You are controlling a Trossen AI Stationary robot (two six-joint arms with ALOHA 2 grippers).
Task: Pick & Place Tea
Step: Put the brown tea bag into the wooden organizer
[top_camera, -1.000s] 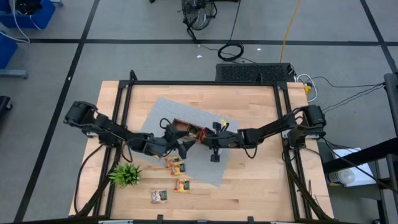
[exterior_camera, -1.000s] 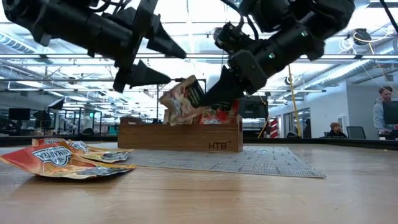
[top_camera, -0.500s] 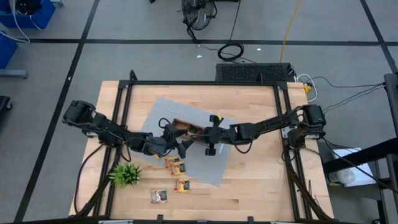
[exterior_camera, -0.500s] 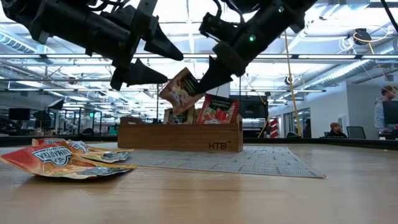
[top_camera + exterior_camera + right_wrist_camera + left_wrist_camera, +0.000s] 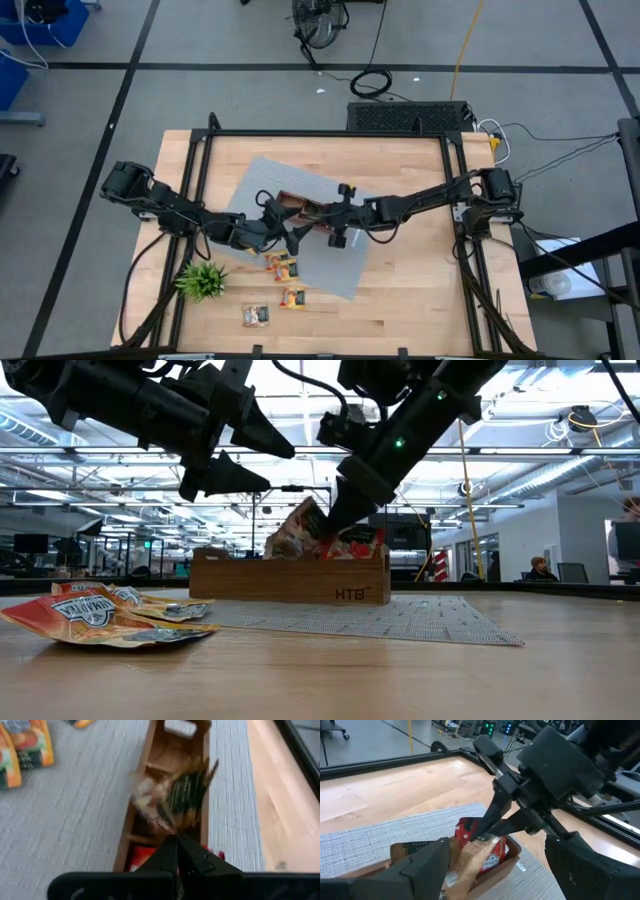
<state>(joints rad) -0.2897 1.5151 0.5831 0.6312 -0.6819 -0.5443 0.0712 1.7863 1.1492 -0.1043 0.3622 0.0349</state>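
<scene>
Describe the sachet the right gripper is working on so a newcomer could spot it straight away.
On the grey mat mid-table sits a brown wooden tray with three compartments. The shut right gripper is pushing a pale sachet with a dark panel down into the tray's middle compartment. Unlike the red sachets beside it, it stands tilted and crumpled, well above the rim.

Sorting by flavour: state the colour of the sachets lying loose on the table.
Orange-yellow with dark labels, the loose tea sachets show best in the low view.
</scene>
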